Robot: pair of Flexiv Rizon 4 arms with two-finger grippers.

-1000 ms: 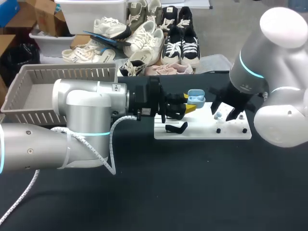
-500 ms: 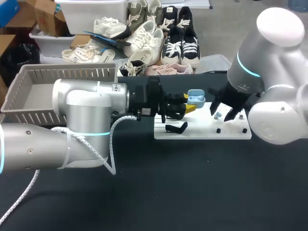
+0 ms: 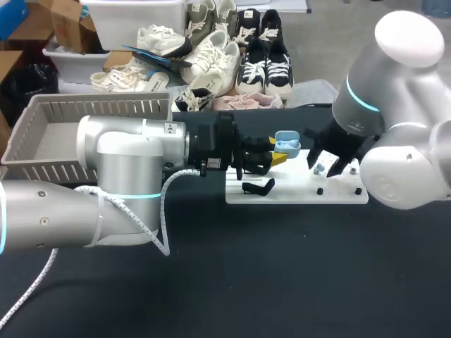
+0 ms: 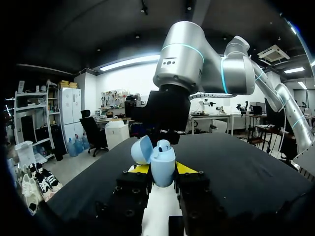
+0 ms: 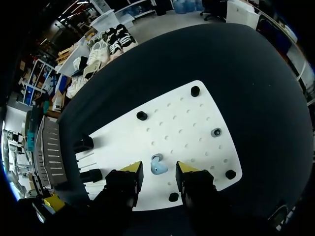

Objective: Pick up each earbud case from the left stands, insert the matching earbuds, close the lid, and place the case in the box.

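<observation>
My L gripper [image 4: 163, 169] clamps open-lidded light-blue earbud case [image 4: 163, 158]; R gripper [image 5: 159, 171], fingers apart, above small blue earbud [image 5: 157, 165] on white pegboard [image 5: 189, 123].

Head cam sits high behind the robot, looking down over the black table [image 3: 282, 267]. Left wrist cam looks low and level, close up on the blue case [image 4: 162, 164], facing the right arm [image 4: 183, 64]. Right wrist cam stares down at the white board [image 5: 182, 123], which the head cam also catches.

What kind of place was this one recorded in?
Probably a robotics lab bench: a black table carrying a white pegboard fixture, and the left claw holding an open blue earbud case.
</observation>
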